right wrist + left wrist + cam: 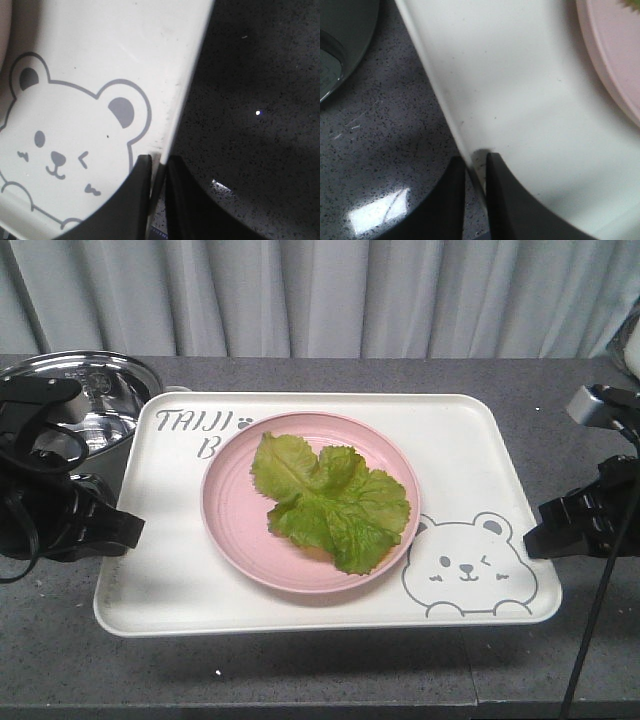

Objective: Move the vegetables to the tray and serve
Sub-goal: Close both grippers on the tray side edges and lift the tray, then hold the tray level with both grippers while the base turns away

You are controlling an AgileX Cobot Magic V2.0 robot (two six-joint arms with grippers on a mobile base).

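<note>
While vegetables (330, 502) lay on pink plate (235, 530) atop tray (170, 580), left gripper (476, 161) pinched tray's left rim, right gripper (159, 161) pinched right rim; tray seemingly hung well above dark speckled counter (300, 680).

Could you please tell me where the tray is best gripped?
Pinch the tray by its low rim at both short ends, one gripper from each side: it is wide and flat, the pink plate centred. The left gripper and right gripper straddle them.
</note>
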